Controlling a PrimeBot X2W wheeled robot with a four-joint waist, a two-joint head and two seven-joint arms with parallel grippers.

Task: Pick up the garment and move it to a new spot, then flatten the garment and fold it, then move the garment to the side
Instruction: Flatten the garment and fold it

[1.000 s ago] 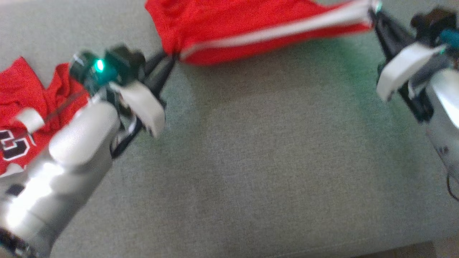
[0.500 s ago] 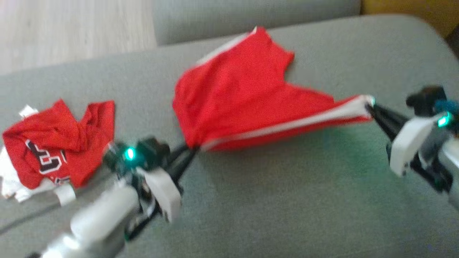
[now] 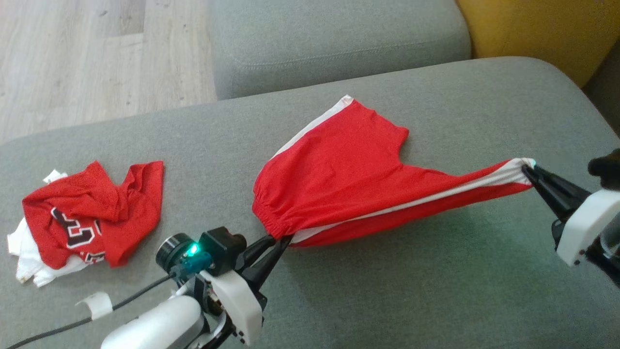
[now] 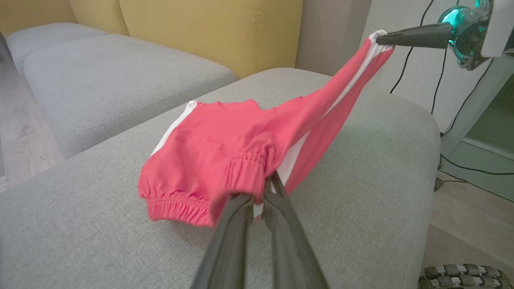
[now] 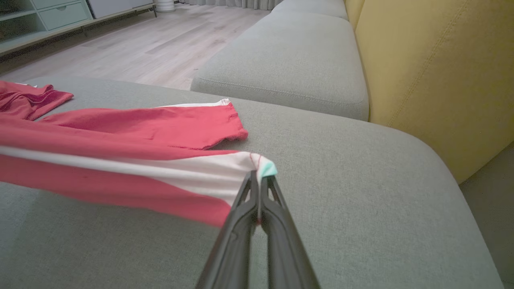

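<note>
The garment [image 3: 339,174] is a pair of red shorts with white side stripes, stretched between both grippers over the grey sofa cushion [image 3: 387,291]. My left gripper [image 3: 281,238] is shut on its elastic waistband corner; the left wrist view shows the same garment [image 4: 225,148] pinched in the left gripper [image 4: 259,196]. My right gripper [image 3: 528,169] is shut on the white-striped leg hem and holds it raised. In the right wrist view the right gripper [image 5: 259,180] pinches the garment [image 5: 120,160] at its hem. The garment's far leg rests on the cushion.
A crumpled red jersey [image 3: 87,218] with dark numbers lies at the cushion's left end. A second grey cushion [image 3: 334,39] lies beyond, with a yellow backrest [image 3: 542,29] at the right. Wood floor [image 3: 97,58] shows at the far left. A cable [image 3: 58,325] trails from my left arm.
The head camera has tilted up, so the whole picture shifted down. Both grippers keep their hold and the garment stays stretched between them.
</note>
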